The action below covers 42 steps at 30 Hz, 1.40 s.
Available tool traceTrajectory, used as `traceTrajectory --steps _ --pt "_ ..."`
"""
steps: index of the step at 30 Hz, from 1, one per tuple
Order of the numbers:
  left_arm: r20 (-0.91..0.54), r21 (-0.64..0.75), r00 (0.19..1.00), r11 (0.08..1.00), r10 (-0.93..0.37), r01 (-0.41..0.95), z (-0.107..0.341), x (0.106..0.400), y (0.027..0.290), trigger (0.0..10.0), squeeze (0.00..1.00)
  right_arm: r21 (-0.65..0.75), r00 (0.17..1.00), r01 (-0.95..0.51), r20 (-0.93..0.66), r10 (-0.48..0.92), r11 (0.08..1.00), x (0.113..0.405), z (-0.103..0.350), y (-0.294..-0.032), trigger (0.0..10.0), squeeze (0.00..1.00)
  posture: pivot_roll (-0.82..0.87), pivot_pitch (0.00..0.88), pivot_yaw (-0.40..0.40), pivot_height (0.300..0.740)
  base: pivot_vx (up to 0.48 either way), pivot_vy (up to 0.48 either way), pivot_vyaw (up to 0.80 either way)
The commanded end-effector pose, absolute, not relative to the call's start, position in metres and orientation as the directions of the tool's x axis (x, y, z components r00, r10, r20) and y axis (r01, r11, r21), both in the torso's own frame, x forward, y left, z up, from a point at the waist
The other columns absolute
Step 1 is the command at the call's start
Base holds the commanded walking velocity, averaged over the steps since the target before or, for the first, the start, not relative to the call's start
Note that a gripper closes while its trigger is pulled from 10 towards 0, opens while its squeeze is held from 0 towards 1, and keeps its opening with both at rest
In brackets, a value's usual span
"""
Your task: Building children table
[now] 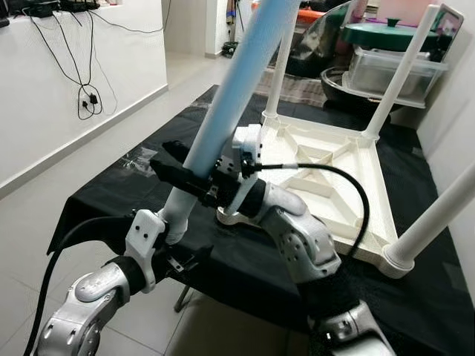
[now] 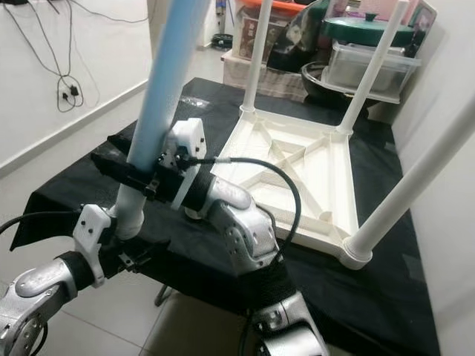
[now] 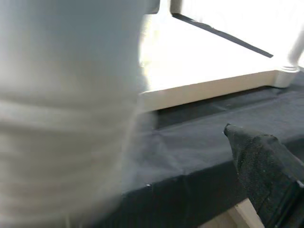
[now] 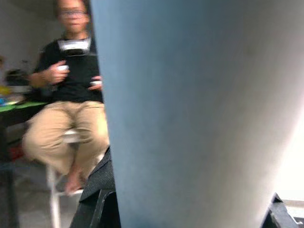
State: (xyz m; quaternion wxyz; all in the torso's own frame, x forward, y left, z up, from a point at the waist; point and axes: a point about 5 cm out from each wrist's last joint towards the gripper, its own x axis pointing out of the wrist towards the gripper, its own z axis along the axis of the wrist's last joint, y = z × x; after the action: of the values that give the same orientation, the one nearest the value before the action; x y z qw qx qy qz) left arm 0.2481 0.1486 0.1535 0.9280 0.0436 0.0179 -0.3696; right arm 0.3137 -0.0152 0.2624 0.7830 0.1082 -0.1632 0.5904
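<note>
Table leg [image 1: 237,89], pale blue with a white threaded end, slants up over the near edge of the black-draped bench [image 1: 111,193]. Down at its white end, the left gripper [image 1: 169,236] sits against it, its fingers open. Higher up, the right gripper [image 1: 194,180] has its black fingers clamped across the blue shaft. Further right, the white tabletop [image 1: 338,185] lies upside down on the cloth with three legs already standing up from its corners.
</note>
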Motion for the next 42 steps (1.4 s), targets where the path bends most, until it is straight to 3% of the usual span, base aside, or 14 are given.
traceTrajectory --steps 1,7,13,17,26,42 --pt "-0.066 0.082 0.719 0.714 -0.692 0.695 0.153 0.244 0.146 10.0 0.00 -0.013 0.284 -0.950 0.381 0.880 0.312 0.320 0.262 -0.021 0.0 0.00 0.10 0.000 -0.080 0.740 0.000 0.000 0.00" --pt "-0.074 0.079 0.731 0.726 -0.679 0.683 0.152 0.242 0.149 10.0 0.00 -0.025 0.265 -0.955 0.377 0.888 0.295 0.322 0.264 -0.031 0.0 0.00 0.10 0.000 -0.084 0.740 0.000 0.000 0.00" --pt "-0.091 0.094 0.743 0.737 -0.663 0.670 0.152 0.243 0.155 10.0 0.00 -0.064 0.175 -0.976 0.336 0.925 0.208 0.317 0.261 -0.038 0.0 0.00 0.10 0.000 -0.078 0.740 0.000 0.000 0.00" --pt "-0.093 0.095 0.745 0.739 -0.660 0.667 0.151 0.242 0.156 10.0 0.00 -0.068 0.161 -0.979 0.330 0.930 0.193 0.317 0.261 -0.039 0.0 0.00 0.10 0.000 -0.078 0.740 0.000 0.000 0.00" --pt "-0.102 0.111 0.748 0.740 -0.656 0.664 0.152 0.246 0.161 10.0 0.00 -0.068 -0.015 -0.998 0.263 0.965 0.003 0.296 0.250 -0.039 0.0 0.00 0.09 0.000 -0.076 0.740 0.000 0.000 0.00" --pt "-0.094 0.161 0.697 0.680 -0.710 0.715 0.160 0.252 0.151 10.0 0.00 -0.040 -0.095 -0.995 0.237 0.967 -0.087 0.285 0.241 -0.030 0.0 0.00 0.09 0.000 -0.079 0.740 0.000 0.000 0.00"
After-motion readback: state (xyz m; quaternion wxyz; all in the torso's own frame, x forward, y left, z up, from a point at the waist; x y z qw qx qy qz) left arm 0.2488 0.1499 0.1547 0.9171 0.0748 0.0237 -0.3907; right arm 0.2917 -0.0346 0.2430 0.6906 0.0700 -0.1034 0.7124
